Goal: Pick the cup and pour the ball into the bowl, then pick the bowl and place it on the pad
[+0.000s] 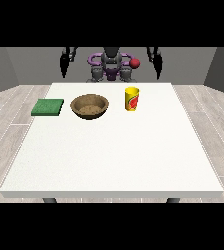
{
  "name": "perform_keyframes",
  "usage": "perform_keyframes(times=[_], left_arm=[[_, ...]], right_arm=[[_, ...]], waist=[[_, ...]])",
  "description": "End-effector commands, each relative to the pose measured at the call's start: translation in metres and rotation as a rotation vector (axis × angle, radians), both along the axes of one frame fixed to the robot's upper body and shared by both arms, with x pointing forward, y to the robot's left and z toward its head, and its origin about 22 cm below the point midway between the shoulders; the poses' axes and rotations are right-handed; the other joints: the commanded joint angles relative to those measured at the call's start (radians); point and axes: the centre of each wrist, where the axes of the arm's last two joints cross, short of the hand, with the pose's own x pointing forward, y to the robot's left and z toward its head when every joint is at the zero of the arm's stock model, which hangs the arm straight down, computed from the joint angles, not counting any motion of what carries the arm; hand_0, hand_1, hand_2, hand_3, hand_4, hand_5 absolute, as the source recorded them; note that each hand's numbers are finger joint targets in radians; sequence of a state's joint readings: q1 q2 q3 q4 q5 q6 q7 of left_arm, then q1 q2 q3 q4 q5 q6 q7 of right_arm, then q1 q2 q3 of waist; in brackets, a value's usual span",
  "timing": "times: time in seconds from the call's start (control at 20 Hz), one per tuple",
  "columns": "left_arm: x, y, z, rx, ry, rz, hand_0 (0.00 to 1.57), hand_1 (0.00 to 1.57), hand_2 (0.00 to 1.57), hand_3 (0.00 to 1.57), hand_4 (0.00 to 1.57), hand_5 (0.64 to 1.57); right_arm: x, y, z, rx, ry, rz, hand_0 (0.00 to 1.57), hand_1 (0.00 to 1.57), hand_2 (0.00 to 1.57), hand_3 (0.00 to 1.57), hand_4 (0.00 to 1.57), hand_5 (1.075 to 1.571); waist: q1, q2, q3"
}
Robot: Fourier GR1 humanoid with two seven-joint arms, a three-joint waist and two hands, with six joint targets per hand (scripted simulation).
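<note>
The near part of the white counter [113, 161] carries nothing; all 3 things sit in a row toward its far edge. At the left lies the flat green pad [48, 107], close to the counter's left edge. Just right of it, apart from it, stands the brown wooden bowl [89, 106], upright. Further right stands the yellow cup [132, 99] with a red mark on its side, upright and apart from the bowl; its inside cannot be seen. Beyond the far edge, both arms hang beside the robot's body: the hand at the view's left [63, 63] and the hand at the view's right [157, 62] hold nothing, and whether their fingers are straight or curled I cannot tell.
</note>
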State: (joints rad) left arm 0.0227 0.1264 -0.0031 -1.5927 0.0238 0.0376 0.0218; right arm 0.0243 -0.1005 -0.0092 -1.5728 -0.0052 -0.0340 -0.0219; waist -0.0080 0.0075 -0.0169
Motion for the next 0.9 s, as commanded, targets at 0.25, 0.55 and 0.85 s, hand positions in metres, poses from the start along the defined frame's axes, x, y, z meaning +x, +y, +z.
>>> perform_keyframes(times=[0.25, 0.55, 0.85], left_arm=[[0.002, 0.004, 0.034, 0.012, -0.028, -0.009, 0.00, 0.00, 0.00, 0.00, 0.66, 1.566], [-0.007, -0.064, 0.070, -0.241, 0.162, 0.001, 0.00, 0.00, 0.00, 0.00, 0.64, 1.564], [0.005, -0.074, 0.099, -0.204, -0.037, -0.006, 0.00, 0.00, 0.00, 0.00, 0.56, 1.555]], right_arm=[[0.001, -0.009, 0.031, -0.033, -0.007, 0.014, 0.00, 0.00, 0.00, 0.00, 0.87, 1.533], [-0.020, -0.015, 0.054, 0.147, 0.209, -0.002, 0.00, 0.00, 0.00, 0.00, 0.86, 1.532], [-0.012, 0.005, 0.118, 0.149, 0.014, 0.001, 0.00, 0.00, 0.00, 0.00, 0.76, 1.548]], waist=[[0.003, -0.274, 0.0125], [-0.031, -0.404, 0.0178], [-0.052, -0.198, 0.0168]])
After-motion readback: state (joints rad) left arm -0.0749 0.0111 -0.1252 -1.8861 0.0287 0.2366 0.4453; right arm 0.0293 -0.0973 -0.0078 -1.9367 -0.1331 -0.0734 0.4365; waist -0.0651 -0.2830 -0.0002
